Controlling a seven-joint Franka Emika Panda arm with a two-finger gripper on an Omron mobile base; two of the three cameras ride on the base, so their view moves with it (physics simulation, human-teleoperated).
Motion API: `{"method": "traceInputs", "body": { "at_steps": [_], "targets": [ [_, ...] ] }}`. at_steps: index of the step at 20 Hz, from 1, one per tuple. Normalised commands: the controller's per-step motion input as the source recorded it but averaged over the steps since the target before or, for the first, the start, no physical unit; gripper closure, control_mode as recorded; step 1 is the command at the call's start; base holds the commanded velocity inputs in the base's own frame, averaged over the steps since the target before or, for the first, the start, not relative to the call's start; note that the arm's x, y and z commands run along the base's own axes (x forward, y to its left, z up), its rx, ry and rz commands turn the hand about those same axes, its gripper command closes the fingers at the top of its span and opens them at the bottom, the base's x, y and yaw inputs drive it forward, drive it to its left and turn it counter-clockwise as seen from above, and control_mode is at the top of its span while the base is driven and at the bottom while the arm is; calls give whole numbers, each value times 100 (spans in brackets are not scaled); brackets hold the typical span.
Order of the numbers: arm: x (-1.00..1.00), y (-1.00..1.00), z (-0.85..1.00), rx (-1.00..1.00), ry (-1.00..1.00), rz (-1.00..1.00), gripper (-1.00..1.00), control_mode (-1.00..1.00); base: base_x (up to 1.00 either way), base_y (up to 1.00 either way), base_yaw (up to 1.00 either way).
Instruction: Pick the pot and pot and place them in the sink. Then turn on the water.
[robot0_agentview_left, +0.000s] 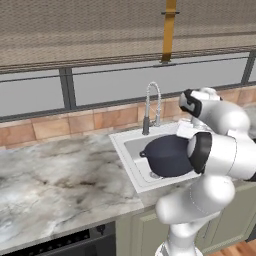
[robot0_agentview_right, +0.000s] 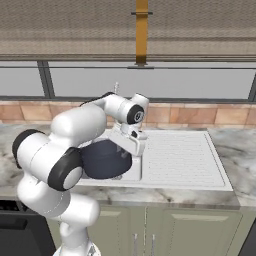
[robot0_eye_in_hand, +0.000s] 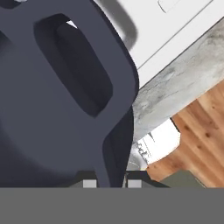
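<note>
A dark navy-blue pot (robot0_agentview_left: 167, 155) hangs tilted inside the basin of the white sink (robot0_agentview_left: 125, 146), with one loop handle pointing left. My gripper (robot0_agentview_right: 129, 150) reaches down at the pot's right side and is shut on it. In the hand view the finger tips (robot0_eye_in_hand: 89, 183) clamp a thin edge of the pot (robot0_eye_in_hand: 52, 109) beside its big loop handle. I cannot tell whether the pot touches the basin floor. The arched chrome faucet (robot0_agentview_left: 152, 100) stands behind the basin. No water is in view at it.
The sink's ribbed drainboard (robot0_agentview_right: 175, 155) lies to the right of the basin. Marble counter (robot0_agentview_left: 60, 170) stretches to the left, with a brick backsplash and window behind. My own elbow (robot0_agentview_left: 215, 150) hides the basin's right part in the left base view.
</note>
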Motion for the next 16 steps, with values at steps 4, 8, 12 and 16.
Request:
{"method": "traceInputs", "body": {
  "at_steps": [4, 8, 12, 16],
  "targets": [
    [31, 14, -27, 0, -3, 0, 100, -100, 0, 0, 0],
    [28, 8, -25, 0, -4, 0, 100, -100, 0, 0, 0],
    [23, 1, -28, 0, -3, 0, 100, -100, 0, 0, 0],
    [21, 0, -25, 0, -1, 0, 100, -100, 0, 0, 0]
  ]
}}
